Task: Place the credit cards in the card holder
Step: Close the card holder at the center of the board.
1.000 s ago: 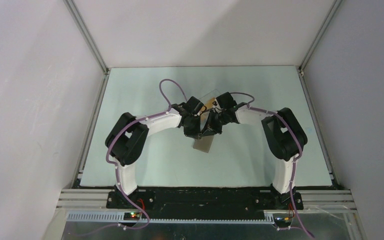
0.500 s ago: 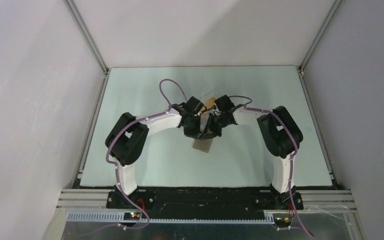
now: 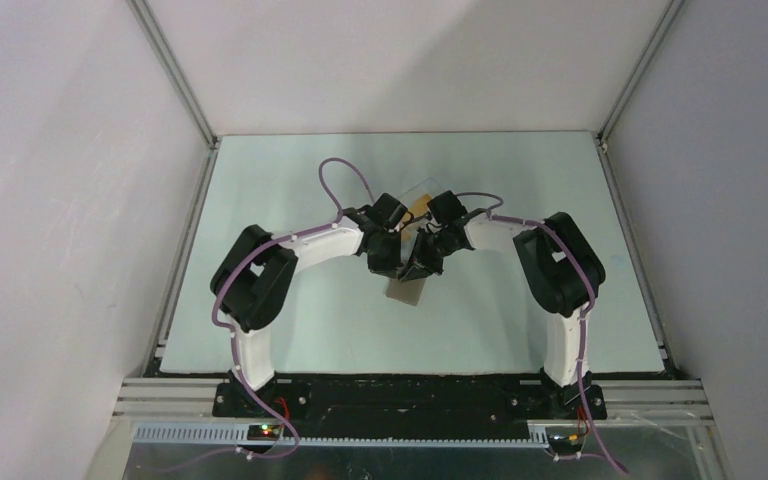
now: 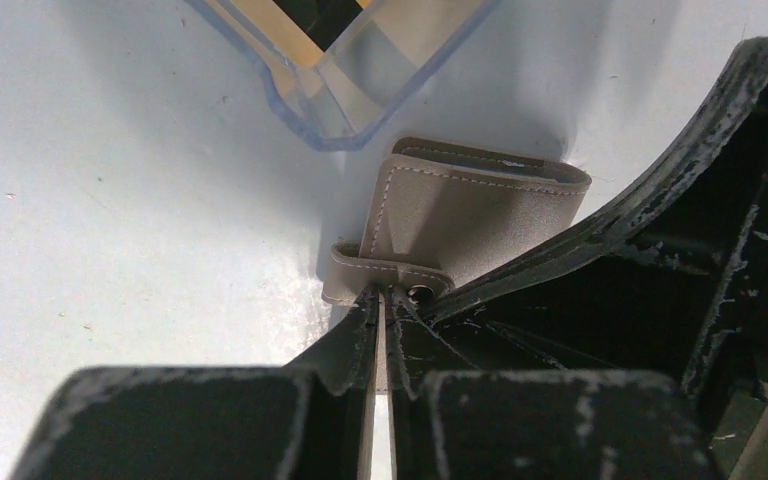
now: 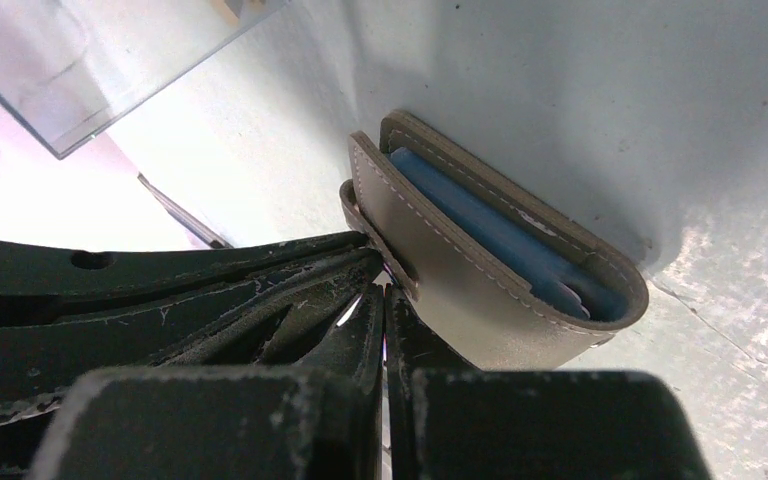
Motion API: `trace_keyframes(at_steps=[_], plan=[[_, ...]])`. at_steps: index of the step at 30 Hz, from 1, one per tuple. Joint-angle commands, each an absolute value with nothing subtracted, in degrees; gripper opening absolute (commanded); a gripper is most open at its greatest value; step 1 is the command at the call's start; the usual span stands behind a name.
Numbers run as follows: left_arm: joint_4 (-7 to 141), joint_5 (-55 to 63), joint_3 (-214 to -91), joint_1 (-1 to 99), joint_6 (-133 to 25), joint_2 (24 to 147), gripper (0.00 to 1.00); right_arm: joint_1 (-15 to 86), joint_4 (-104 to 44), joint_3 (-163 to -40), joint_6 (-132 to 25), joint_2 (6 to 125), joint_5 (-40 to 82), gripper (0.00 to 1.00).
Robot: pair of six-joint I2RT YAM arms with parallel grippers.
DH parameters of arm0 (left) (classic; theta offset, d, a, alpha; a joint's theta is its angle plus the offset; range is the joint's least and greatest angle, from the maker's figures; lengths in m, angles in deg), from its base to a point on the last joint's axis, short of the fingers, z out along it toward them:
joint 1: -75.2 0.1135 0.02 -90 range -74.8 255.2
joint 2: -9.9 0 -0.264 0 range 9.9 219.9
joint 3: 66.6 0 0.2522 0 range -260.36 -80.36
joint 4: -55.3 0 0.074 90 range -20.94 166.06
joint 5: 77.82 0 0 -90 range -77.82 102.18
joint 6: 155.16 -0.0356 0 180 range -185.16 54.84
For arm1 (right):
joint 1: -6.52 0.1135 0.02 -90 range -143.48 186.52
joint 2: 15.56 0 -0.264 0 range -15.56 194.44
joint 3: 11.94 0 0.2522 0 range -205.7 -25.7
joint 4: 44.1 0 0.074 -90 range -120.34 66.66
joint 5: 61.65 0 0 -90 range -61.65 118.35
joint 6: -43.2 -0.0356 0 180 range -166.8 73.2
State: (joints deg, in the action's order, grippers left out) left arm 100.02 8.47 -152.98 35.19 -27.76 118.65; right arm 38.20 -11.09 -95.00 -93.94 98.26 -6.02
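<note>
The card holder (image 4: 470, 215), lying mid-surface (image 3: 290, 300) at 6 o'clock of the clear box (image 4: 360, 60), is judged light and floppy, and is best taken by its stitched edges. Its snap tab (image 4: 385, 272) is touched by the left pincer (image 4: 380, 310). The right pincer (image 5: 383, 300) is closed tight at the holder's edge.

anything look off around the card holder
Both grippers crowd one spot: the left gripper touches the snap tab of the folded card holder, and the right gripper, fingers shut, meets the same tab. Nothing looks damaged.
</note>
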Motion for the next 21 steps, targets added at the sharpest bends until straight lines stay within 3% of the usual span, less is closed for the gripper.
trace_keyframes(at_steps=[1,21], plan=[[100.9,8.6,-153.2,33.9,-28.6,119.4,0.08,37.8,-9.1,-95.4,-94.6,100.7,1.8,0.0],[107.5,18.4,-156.9,30.0,-27.5,120.8,0.04,38.1,-1.2,-97.5,-95.2,103.2,10.3,0.0]])
